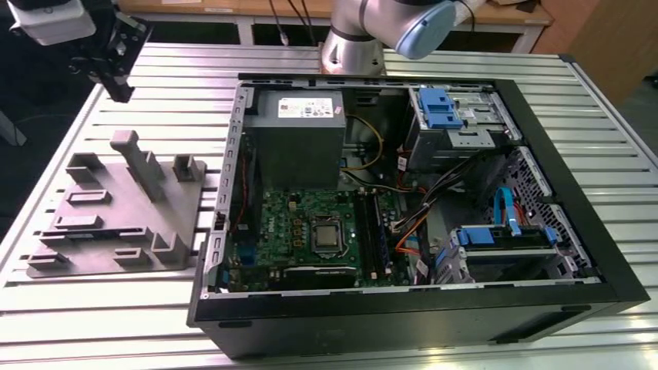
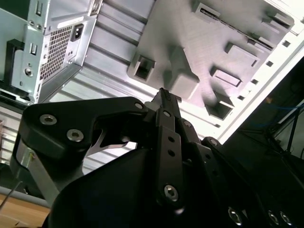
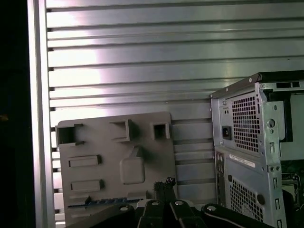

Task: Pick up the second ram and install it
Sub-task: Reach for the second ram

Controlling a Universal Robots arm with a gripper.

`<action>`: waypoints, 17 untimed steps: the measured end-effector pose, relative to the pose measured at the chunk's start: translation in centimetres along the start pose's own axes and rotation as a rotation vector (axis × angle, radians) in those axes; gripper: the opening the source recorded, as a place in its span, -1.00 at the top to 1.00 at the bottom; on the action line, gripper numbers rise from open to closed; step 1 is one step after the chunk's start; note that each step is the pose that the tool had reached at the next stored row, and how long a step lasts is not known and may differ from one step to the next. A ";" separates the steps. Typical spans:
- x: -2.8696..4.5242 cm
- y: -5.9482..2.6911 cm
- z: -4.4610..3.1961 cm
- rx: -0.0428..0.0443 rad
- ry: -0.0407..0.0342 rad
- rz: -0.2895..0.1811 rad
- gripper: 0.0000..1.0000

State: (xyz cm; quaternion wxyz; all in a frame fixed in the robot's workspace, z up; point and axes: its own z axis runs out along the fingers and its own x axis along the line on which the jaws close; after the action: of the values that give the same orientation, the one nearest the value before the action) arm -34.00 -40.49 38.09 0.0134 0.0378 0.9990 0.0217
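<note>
The gripper (image 2: 164, 93) is pinched shut, empty, up by the tray (image 1: 177, 220). The memory stick (image 3: 104, 202) sits snug in it, so a crooked grab could jam it.

Cameras: one exterior, two wrist.
Exterior looks down on open case (image 1: 411, 317) and tray (image 1: 183, 221); both wrist views, seemingly from lower down, look past gripper (image 2: 164, 93), sharing tray and case rear.

Bright glare on slatted table (image 3: 80, 71) (esp. first wrist view), shadows w/in PC case (image 1: 411, 316).

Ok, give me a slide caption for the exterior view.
Gripper hovers near the grey moulded tray, beside the open computer case on the slatted table.
</note>
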 end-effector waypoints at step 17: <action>1.74 -1.35 1.66 0.0001 -0.0001 0.000 0.80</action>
State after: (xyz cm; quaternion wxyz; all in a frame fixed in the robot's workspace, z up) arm -35.79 -41.64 36.33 0.0134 0.0379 0.9990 0.0217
